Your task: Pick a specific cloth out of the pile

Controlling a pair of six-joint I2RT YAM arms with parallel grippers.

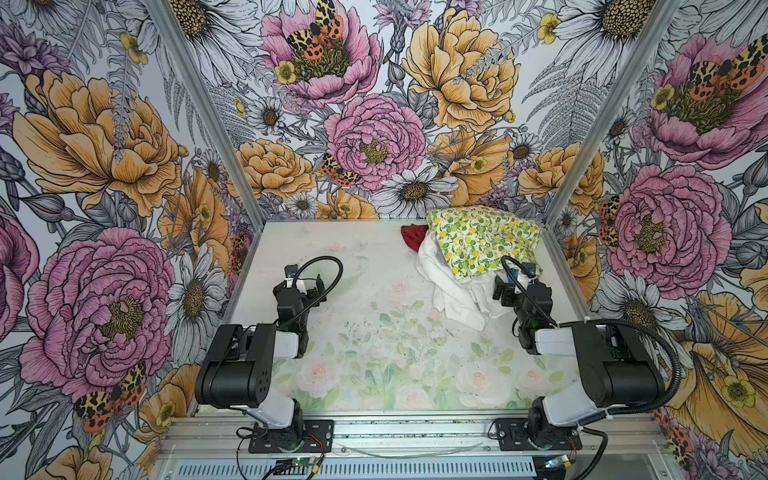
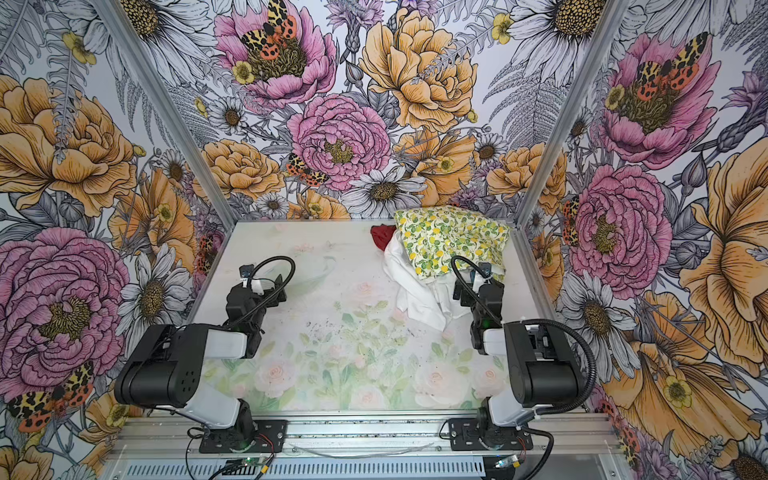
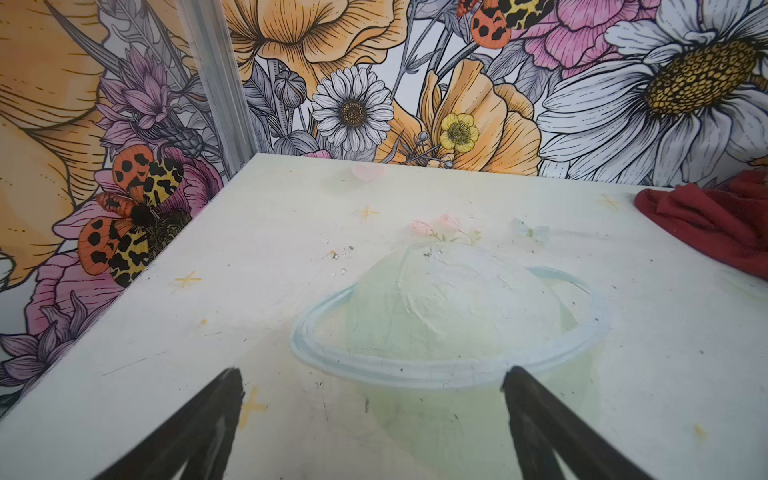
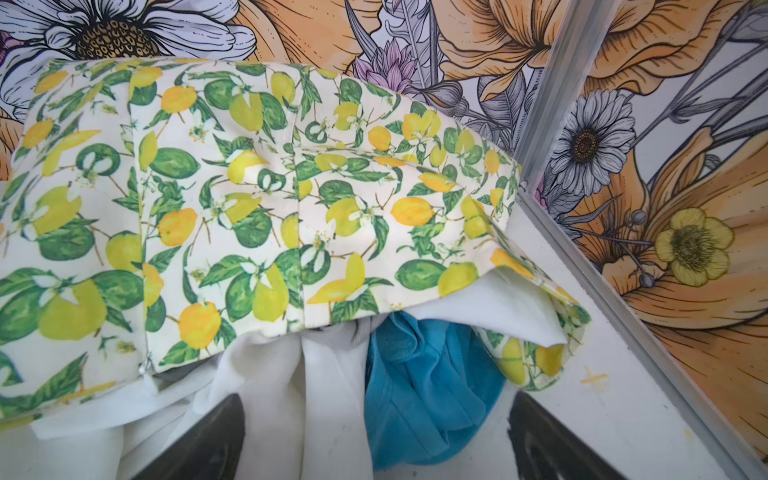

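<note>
The pile (image 1: 469, 257) lies at the table's far right in both top views. On top is a lemon-print cloth (image 1: 482, 241) (image 4: 249, 199). The plain white cloth (image 1: 449, 291) (image 2: 415, 291) spills from under it toward the front. A red cloth (image 1: 413, 235) (image 3: 706, 220) pokes out at the far left of the heap. My right gripper (image 4: 376, 399) (image 1: 513, 282) stands open at the pile's near edge, with white cloth folds (image 4: 291, 395) and a blue cloth (image 4: 424, 395) between its fingers. My left gripper (image 3: 372, 372) (image 1: 303, 282) is open over bare table, holding nothing.
The painted table (image 1: 353, 332) is boxed in by flower-print walls with aluminium corner posts (image 1: 582, 174). The right wall's bottom rail (image 4: 623, 299) runs close beside the right gripper and the pile. A faint painted ringed planet (image 3: 449, 316) lies ahead of the left gripper.
</note>
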